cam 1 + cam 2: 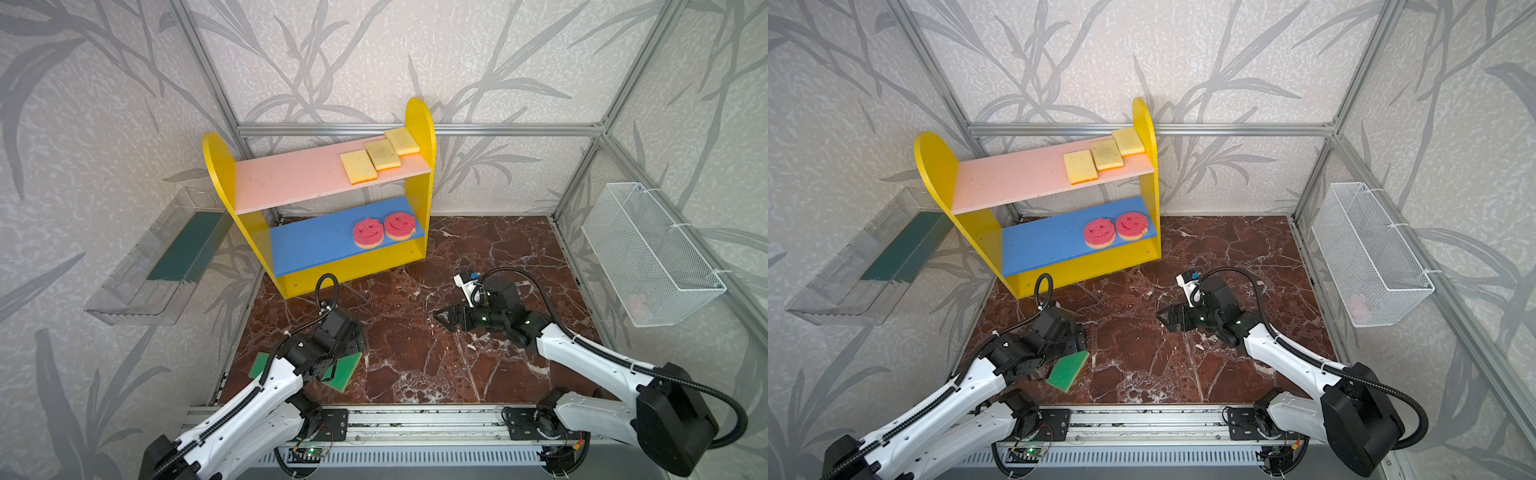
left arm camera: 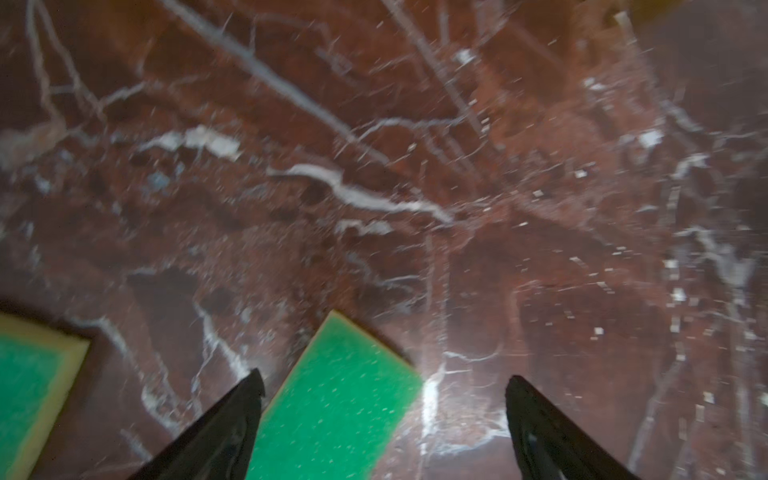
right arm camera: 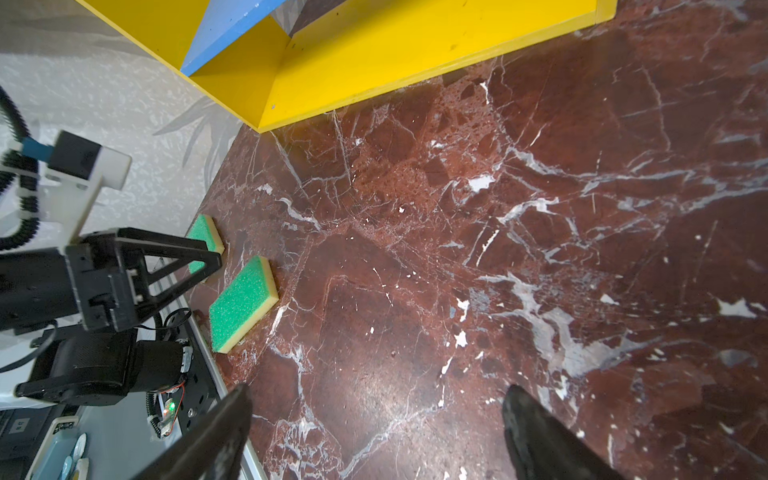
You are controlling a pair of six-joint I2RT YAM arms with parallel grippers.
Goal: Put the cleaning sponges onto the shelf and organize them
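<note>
Sponge, green face up, lies on the table below the left gripper's spread fingers; right gripper spread too, empty. Soft, light foam; likely best pinched across its narrow sides.

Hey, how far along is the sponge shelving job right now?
Done: on the shelf, three yellow sponges sit on the pink board and two pink smiley-face sponges on the blue board.
In hand: nothing is gripped. The left gripper is open over one green-faced sponge; the right gripper is open and empty.
Left: that sponge and a second green-faced sponge lie on the marble tabletop.
</note>
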